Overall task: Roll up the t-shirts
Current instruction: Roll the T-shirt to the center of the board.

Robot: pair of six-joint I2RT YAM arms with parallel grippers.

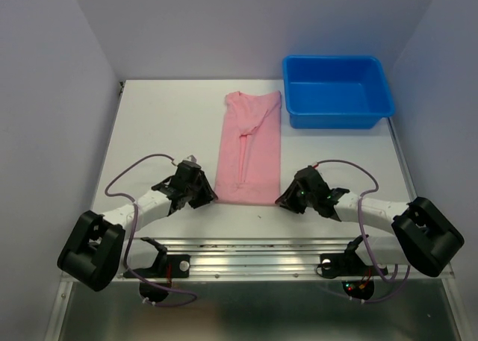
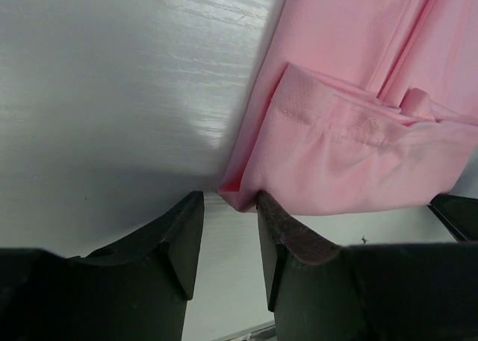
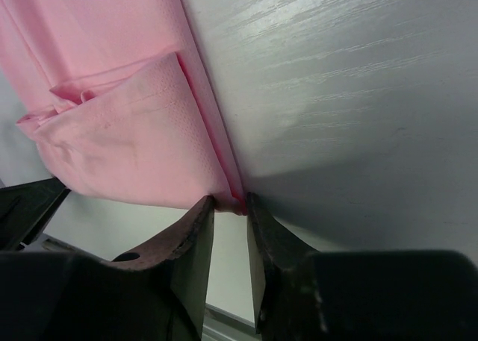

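1. The t-shirt (image 1: 250,143) lies folded in a narrow strip at mid-table (image 1: 160,132), its far end almost touching the blue bin (image 1: 336,59) at far right.
2. Left gripper (image 2: 230,199): jaws parted, with the near-left corner at the tips and unclamped.
3. Right gripper (image 3: 230,201): the near-right corner is at the tips; cannot tell if it is pinched.
4. Advice: seize every layer at both corners, then turn the hem over evenly and keep it straight.

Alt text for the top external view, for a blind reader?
A pink t-shirt folded into a narrow strip lies on the white table, jaws of the left arm at its near left corner and of the right arm at its near right. A blue bin sits at the far right.
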